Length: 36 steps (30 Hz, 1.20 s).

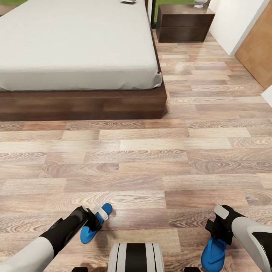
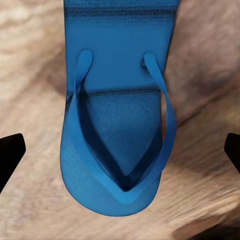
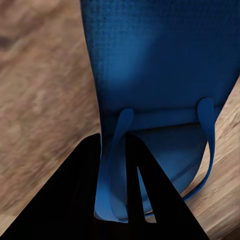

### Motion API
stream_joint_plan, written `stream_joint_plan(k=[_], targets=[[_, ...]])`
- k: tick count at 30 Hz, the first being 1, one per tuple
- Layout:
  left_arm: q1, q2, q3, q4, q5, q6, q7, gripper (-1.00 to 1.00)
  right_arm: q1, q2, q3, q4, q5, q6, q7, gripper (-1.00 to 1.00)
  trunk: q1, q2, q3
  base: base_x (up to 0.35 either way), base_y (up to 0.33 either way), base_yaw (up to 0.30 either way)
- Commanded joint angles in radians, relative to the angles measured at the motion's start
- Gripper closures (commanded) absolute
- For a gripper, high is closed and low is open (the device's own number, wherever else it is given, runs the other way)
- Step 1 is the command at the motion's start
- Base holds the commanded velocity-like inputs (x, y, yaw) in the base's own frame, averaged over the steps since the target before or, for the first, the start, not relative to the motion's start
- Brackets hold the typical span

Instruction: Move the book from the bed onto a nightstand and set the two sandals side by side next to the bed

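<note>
Head view first: your left hand (image 1: 99, 219) sits low over the wood-plank floor (image 1: 151, 158) with a blue sandal (image 1: 92, 226) at its fingers, the sandal lying flat on the boards beside the robot base (image 1: 136, 257). Your right hand (image 1: 219, 231) is low on the opposite side, and the second sandal (image 1: 213, 254) hangs from it, toe end downward near the floor. Both sandals are well apart from each other and well short of the bed (image 1: 75, 102), whose grey mattress (image 1: 71, 45) lies ahead. A small flat thing, likely the book (image 1: 128, 1), shows at the mattress's far edge, cut off by the frame. One nightstand (image 1: 183, 23) stands just beside the bed's far corner, with a white object (image 1: 200, 3) on top.

Left wrist view: your left hand's fingertips (image 2: 11, 155) are spread wide, one at each side of the sandal (image 2: 120, 125); neither touches it. Straps face up, floor beneath.

Right wrist view: your right hand's fingers (image 3: 75, 200) are pressed together on a strap of the second sandal (image 3: 160, 75), pinching it, with the sole hanging against the blurred floor.
</note>
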Motion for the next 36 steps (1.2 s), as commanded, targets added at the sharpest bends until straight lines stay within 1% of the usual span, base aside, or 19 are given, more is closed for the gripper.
stream_joint_plan(k=[1, 14, 17, 20, 21, 24, 28, 30, 34, 35, 36], targets=[[-0.001, 0.001, -0.003, -0.002, -0.004, 0.004, -0.004, -1.00, -0.001, 0.000, 0.006, 0.000, -0.012, 0.003, -0.002, 1.00, 0.000, 0.000, -0.001, 0.000, 0.000, 0.000], [-0.001, 0.001, -0.003, -0.003, -0.004, 0.004, -0.003, -1.00, -0.001, 0.000, 0.005, 0.000, -0.014, -0.004, 0.002, 1.00, 0.000, 0.000, -0.001, 0.000, 0.000, 0.000], [-0.001, 0.001, -0.003, -0.003, -0.004, 0.004, -0.004, -1.00, -0.001, -0.001, 0.004, 0.000, -0.015, -0.033, 0.006, 1.00, 0.000, 0.000, -0.001, 0.000, 0.000, 0.000], [-0.001, 0.001, -0.003, -0.003, -0.004, 0.004, -0.004, -1.00, 0.000, -0.002, 0.004, 0.000, -0.016, -0.100, 0.008, 1.00, 0.000, 0.000, -0.001, 0.000, 0.000, 0.000], [-0.001, 0.001, -0.003, -0.003, -0.004, 0.004, -0.004, -1.00, 0.000, -0.003, 0.004, 0.000, -0.015, -0.139, 0.008, 1.00, 0.000, 0.000, -0.001, 0.000, 0.000, 0.000], [-0.001, 0.002, -0.003, -0.003, -0.004, 0.004, -0.004, -1.00, 0.001, -0.010, 0.004, 0.002, -0.016, -0.193, 0.009, 1.00, 0.000, 0.000, -0.001, 0.000, 0.000, 0.000], [-0.001, 0.002, -0.003, -0.003, -0.004, 0.004, -0.004, -1.00, 0.001, -0.019, 0.004, 0.004, -0.018, -0.219, 0.020, 1.00, 0.000, 0.000, -0.001, 0.000, 0.000, 0.000], [-0.001, 0.002, -0.003, -0.003, -0.004, 0.004, -0.004, -1.00, 0.001, -0.022, 0.003, 0.004, -0.019, -0.223, 0.031, 1.00, 0.000, 0.000, -0.001, 0.000, 0.000, 0.000], [-0.001, 0.002, -0.003, -0.003, -0.004, 0.004, -0.005, -1.00, 0.001, -0.036, 0.004, 0.005, -0.021, -0.227, 0.089, 1.00, 0.000, 0.000, -0.001, 0.000, 0.000, 0.000], [-0.001, 0.002, -0.003, -0.003, -0.004, 0.004, -0.005, -1.00, 0.001, -0.046, 0.004, 0.008, -0.024, -0.226, 0.127, 1.00, 0.000, 0.000, -0.001, 0.000, 0.000, 0.000], [-0.001, 0.002, -0.003, -0.003, -0.004, 0.004, -0.005, -1.00, 0.001, -0.051, 0.004, 0.012, -0.027, -0.223, 0.150, 1.00, 0.000, 0.000, -0.001, 0.000, 0.000, 0.000]])
